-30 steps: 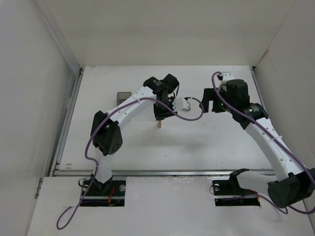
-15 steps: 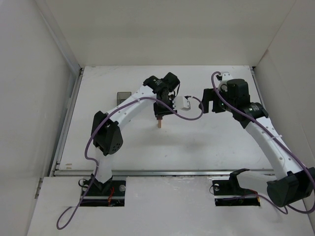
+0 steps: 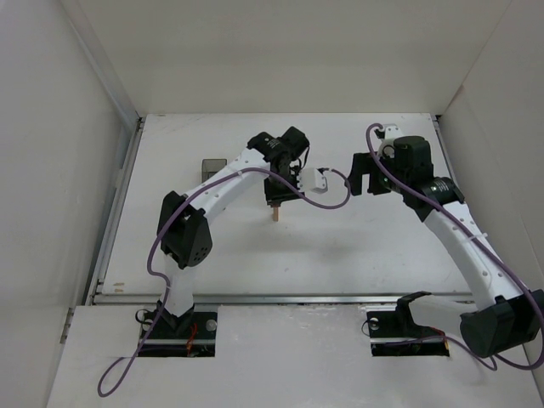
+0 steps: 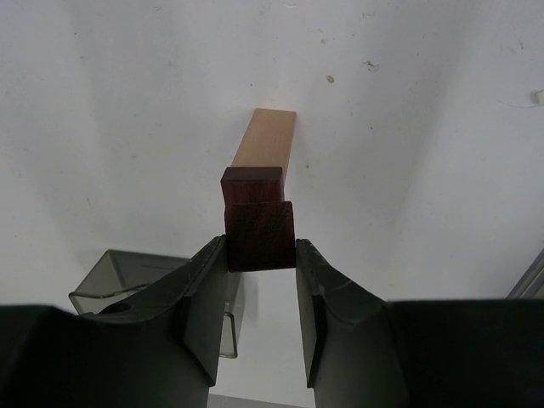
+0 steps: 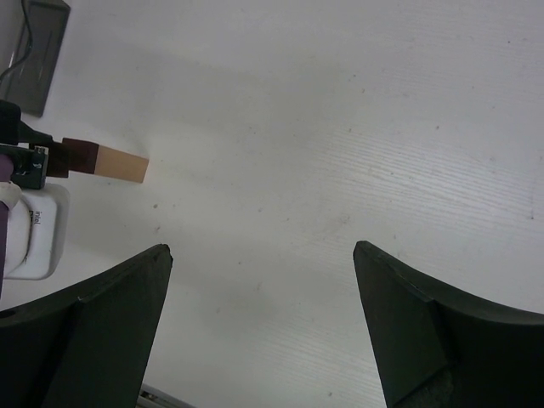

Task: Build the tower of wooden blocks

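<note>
Since a second ago the left end effector (image 4: 261, 251) has barely shifted. It pinches a small dark reddish-brown wooden block (image 4: 259, 228) just over a matching block (image 4: 252, 185) capping the slim light tan upright wooden piece (image 4: 266, 140) on the white table (image 4: 425, 127). The right end effector (image 5: 263, 323) gapes wide, empty.

Left arm reached forward, left tool (image 4: 261, 255) clamped on dark block (image 4: 259, 234); right arm extended, right tool (image 5: 262, 248) jaws wide apart.
</note>
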You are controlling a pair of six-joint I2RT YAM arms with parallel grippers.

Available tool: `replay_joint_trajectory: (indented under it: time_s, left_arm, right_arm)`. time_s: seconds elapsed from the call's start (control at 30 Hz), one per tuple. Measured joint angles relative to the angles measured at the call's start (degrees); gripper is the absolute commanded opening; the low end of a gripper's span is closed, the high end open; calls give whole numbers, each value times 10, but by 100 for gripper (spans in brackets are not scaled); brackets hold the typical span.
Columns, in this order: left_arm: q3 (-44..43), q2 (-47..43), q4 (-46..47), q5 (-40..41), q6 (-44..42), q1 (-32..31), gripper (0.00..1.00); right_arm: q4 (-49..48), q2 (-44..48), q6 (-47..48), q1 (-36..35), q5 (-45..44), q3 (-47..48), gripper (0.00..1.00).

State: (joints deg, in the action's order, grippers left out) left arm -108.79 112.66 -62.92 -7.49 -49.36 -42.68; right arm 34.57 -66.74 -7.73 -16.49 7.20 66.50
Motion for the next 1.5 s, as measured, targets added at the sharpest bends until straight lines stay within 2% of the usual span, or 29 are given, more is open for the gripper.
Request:
replay_joint_trajectory:
  time_s: [1.5]
  left_arm:
    - [1, 19, 0, -11, -16, 4, 0]
  right_arm:
    - [2, 11, 4, 7, 1, -36, 93]
